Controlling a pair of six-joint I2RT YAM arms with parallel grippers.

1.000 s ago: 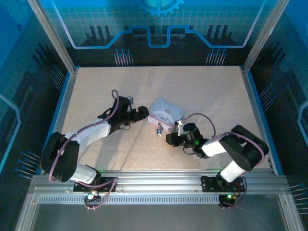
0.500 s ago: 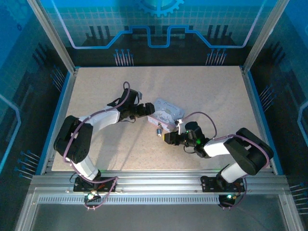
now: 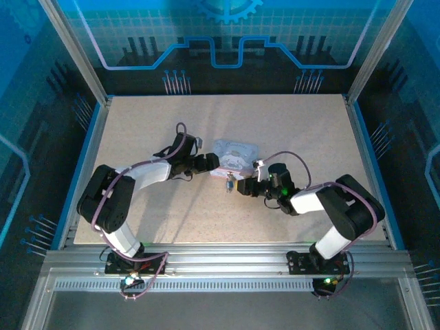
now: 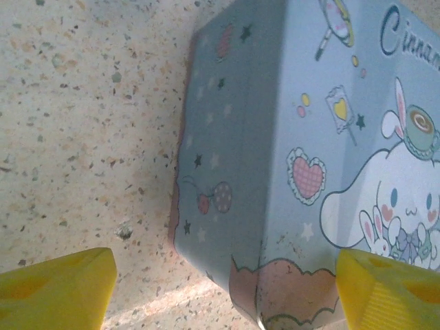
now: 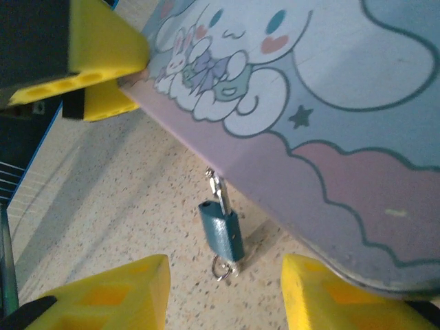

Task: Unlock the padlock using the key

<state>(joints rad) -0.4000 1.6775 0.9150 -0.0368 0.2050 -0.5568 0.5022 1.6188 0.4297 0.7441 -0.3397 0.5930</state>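
Two grippers on one small target here: the right gripper point(image 5: 223, 294) is lined up low over the table point(image 5: 103, 206), jaws parted with nothing between them. The padlock point(image 5: 221, 232) sits just ahead of that gap, hanging by its shackle from the clasp point(image 5: 215, 184) on the front edge of the box point(image 5: 330, 137). On the other side, the left gripper point(image 4: 225, 292) stands wide apart astride a corner of the box, one pad out over bare table, so as I read it, it's bracketing the box rather than clamping it. Step in hand, I'd say, is the approach to the lock: steadying the box and getting at the key. And the key point(image 5: 221, 269)? A small silvery loop pokes out under the lock body; that looks like it, apparently seated in the keyhole, though it's too tiny to be sure. Next move calls for a fine pinch on that sliver and a clean twist, with the box kept from sliding. Count: one box, one padlock, one key if that loop is it, two grippers, both empty.
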